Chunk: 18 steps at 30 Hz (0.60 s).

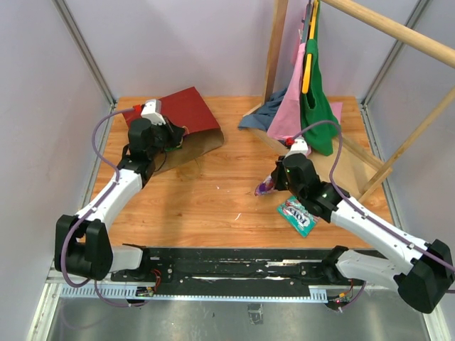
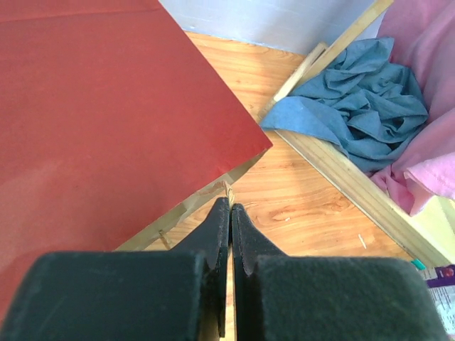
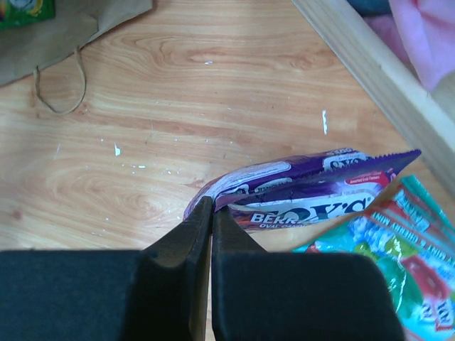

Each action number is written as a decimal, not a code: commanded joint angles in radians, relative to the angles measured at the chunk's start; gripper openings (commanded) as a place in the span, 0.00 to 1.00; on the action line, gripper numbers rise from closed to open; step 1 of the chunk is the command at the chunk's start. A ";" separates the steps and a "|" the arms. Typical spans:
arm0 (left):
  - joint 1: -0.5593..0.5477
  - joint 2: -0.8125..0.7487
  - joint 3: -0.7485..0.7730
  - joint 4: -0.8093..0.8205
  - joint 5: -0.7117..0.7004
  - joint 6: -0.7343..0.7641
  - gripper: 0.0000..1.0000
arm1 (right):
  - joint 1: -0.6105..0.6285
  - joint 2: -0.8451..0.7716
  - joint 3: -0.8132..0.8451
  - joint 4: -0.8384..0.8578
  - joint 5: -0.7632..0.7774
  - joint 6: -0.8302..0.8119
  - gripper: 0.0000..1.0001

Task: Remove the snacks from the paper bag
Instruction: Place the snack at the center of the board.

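The dark red paper bag [image 1: 186, 112] lies on its side at the back left, its brown kraft mouth [image 1: 195, 145] facing right. My left gripper [image 1: 176, 137] [image 2: 230, 206] is shut at the mouth, with a tan sliver of the bag pinched at its fingertips and the red panel [image 2: 106, 121] held up. My right gripper [image 1: 269, 185] [image 3: 212, 206] is shut on the end of a purple snack packet [image 1: 264, 188] [image 3: 306, 181], well above the table middle. A teal packet [image 1: 296, 215] [image 3: 402, 256] lies flat beside it. A green packet [image 3: 25, 8] shows by the bag's brown paper [image 3: 78, 28].
A pale wooden frame [image 1: 359, 153] [image 2: 355, 181] stands at the back right with pink [image 1: 291, 114] and green [image 1: 316, 106] garments hanging on it and a blue cloth [image 1: 257, 117] [image 2: 355, 106] at its foot. The bag's twine handle [image 3: 60, 89] lies on the wood.
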 commanded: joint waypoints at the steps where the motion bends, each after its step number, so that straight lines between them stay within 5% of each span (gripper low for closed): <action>1: 0.006 -0.041 -0.047 0.112 -0.023 -0.010 0.01 | 0.042 -0.008 0.074 -0.138 0.142 0.314 0.01; 6: 0.005 -0.027 -0.016 0.077 0.014 0.035 0.01 | 0.144 0.069 0.174 -0.360 0.391 0.536 0.01; 18: 0.004 -0.079 -0.080 0.142 -0.082 0.029 0.00 | 0.151 0.060 0.180 -0.288 0.323 0.606 0.01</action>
